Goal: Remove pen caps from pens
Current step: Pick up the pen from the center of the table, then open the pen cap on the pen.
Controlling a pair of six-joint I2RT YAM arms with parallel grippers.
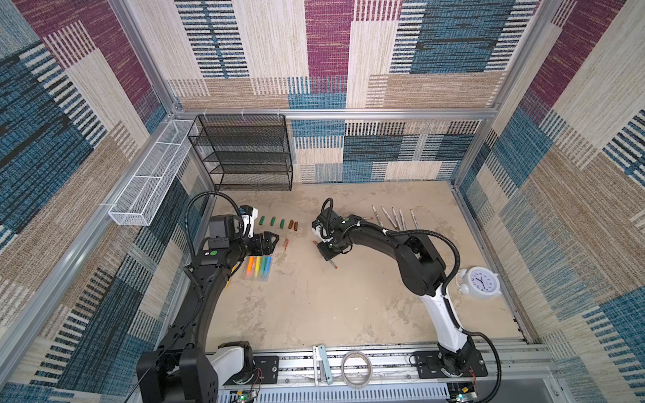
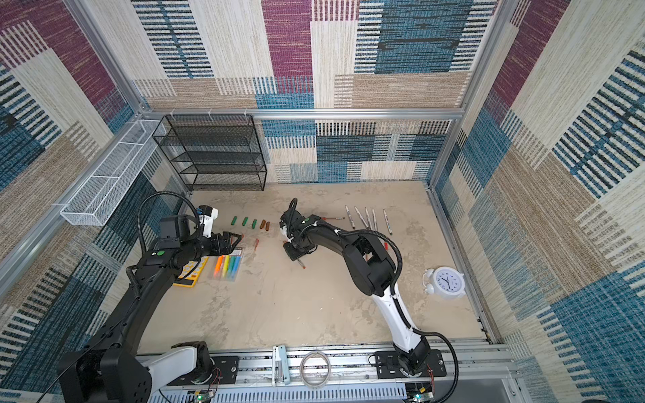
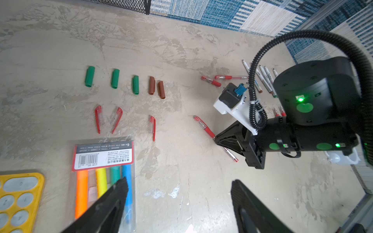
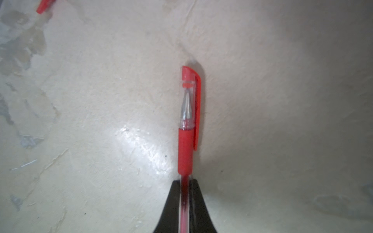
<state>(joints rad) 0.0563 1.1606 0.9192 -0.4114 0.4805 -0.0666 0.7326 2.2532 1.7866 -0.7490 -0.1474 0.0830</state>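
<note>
My right gripper (image 4: pixel 185 181) is shut on the clear barrel of a red pen (image 4: pixel 185 149) low over the table; its red-clipped cap (image 4: pixel 190 96) is on. In both top views this gripper (image 1: pixel 323 249) (image 2: pixel 295 253) is mid-table. My left gripper (image 3: pixel 179 187) (image 1: pixel 274 242) hovers open and empty over the highlighter pack's edge. Green pen caps (image 3: pixel 89 76), brown caps (image 3: pixel 152 85) and three loose red caps (image 3: pixel 98 119) lie in rows. White-barrelled pens (image 1: pixel 394 218) lie at the back right, and two capped red pens (image 3: pixel 211 81) lie near them.
A highlighter pack (image 1: pixel 258 267) and a yellow calculator (image 2: pixel 190 274) lie under my left arm. A white alarm clock (image 1: pixel 480 282) stands at the right edge. A black mesh shelf (image 1: pixel 244 153) and a white mesh basket (image 1: pixel 146 181) sit at the back left.
</note>
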